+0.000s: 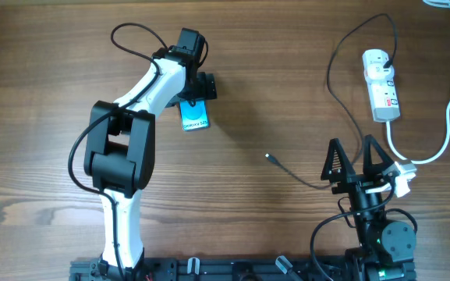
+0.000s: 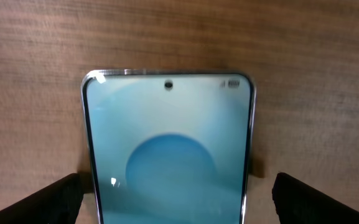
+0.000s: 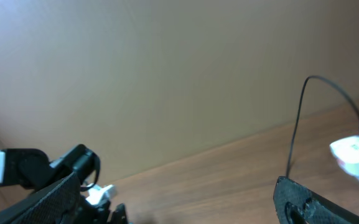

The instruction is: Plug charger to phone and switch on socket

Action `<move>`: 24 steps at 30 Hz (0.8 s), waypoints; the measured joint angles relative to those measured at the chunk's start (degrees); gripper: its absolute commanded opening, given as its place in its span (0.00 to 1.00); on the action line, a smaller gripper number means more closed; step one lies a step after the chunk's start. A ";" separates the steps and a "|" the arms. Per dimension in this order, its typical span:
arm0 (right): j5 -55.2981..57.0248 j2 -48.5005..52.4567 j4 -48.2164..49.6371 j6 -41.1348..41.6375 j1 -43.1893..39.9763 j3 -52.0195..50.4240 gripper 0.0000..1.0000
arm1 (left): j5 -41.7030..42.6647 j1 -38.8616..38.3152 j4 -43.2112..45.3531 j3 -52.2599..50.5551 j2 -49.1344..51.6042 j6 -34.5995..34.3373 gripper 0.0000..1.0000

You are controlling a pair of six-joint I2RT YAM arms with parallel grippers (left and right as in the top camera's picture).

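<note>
Clearly, the left gripper (image 2: pixel 179 202) stood wide open astride the phone (image 2: pixel 167 155), gripping nothing; the phone lay flat at 10 o'clock on the table (image 1: pixel 271 62). The right gripper (image 1: pixel 352 148) was wide open and empty; the charger tip (image 1: pixel 269 157) lay at its 10 o'clock, the socket (image 1: pixel 381 95) at 1 o'clock.

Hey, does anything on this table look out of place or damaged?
Nothing looks damaged or spilled. The charger plug tip lies loose, well apart from the phone, which lies flat inside the open left gripper.
</note>
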 measured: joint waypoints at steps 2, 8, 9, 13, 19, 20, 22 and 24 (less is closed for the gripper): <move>-1.29 0.00 -2.78 2.19 0.00 0.02 1.00 | -0.83 0.00 0.42 -0.02 0.15 0.02 0.92; -4.24 3.85 -7.10 3.89 0.00 1.60 1.00 | -1.46 0.11 4.15 -0.13 0.39 -0.28 0.91; -5.01 6.14 -7.08 3.85 0.00 2.80 1.00 | -1.49 0.13 4.31 -0.13 0.42 -0.96 0.91; -8.00 16.61 -6.27 3.65 0.00 7.32 1.00 | -2.54 0.15 4.85 -0.17 0.48 -2.01 0.79; -12.07 28.87 -6.25 3.67 0.00 15.06 1.00 | -3.91 0.15 2.43 -0.15 0.59 -2.40 0.75; -12.52 29.46 -6.60 3.67 0.00 15.10 1.00 | -4.02 0.15 2.40 -0.15 0.59 -2.34 0.75; -13.51 30.40 -6.78 3.67 0.00 15.10 1.00 | -4.04 0.17 2.32 -0.15 0.59 -2.40 0.74; -13.99 30.45 -8.02 3.74 0.00 15.15 1.00 | -4.07 0.17 2.27 -0.15 0.59 -2.40 0.73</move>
